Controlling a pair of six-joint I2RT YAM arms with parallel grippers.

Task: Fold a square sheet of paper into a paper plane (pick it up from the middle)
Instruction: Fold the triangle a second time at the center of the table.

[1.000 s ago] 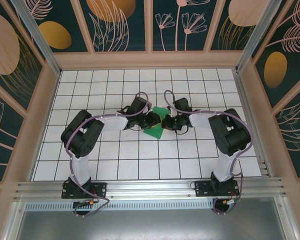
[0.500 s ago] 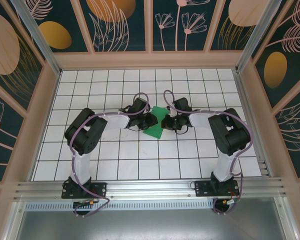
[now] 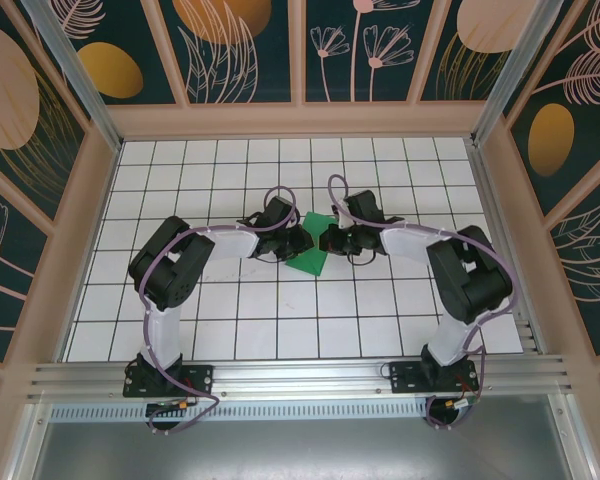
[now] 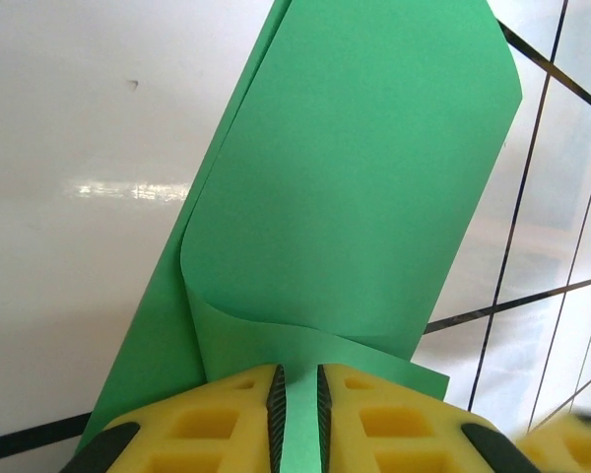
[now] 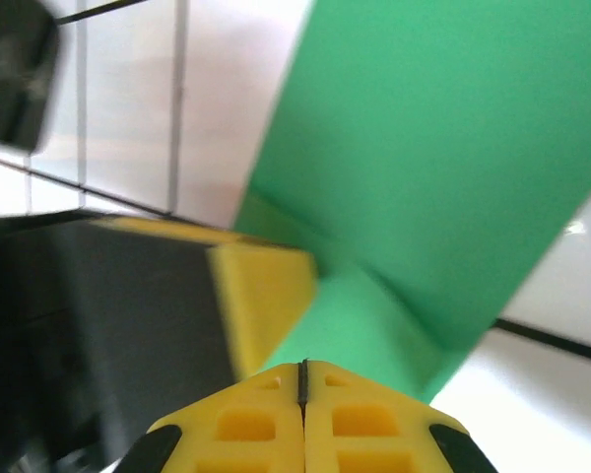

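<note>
The square sheet of paper [image 3: 309,263] is bright green and lies folded over near the table's middle, between my two grippers. In the left wrist view its upper layer [image 4: 355,177] curls up from the lower one, and its near edge runs into the narrow gap of my left gripper [image 4: 297,372]. The pads there stand slightly apart, not pinching. My right gripper [image 5: 302,365] is shut, its tip above the green paper [image 5: 443,158], with no paper seen between the jaws. The left gripper [image 3: 302,240] and right gripper [image 3: 329,243] face each other across the sheet.
The white gridded table [image 3: 280,310] spreads around the sheet. Low wooden walls [image 3: 300,120] fence it on three sides and a metal rail [image 3: 300,375] runs along the near edge. A yellow fingertip [image 5: 266,291] of the left gripper sits close to the right gripper.
The left gripper's jaws have narrowed a little around the paper's edge. The right arm's elbow has swung outward to the right and its gripper has risen a little.
</note>
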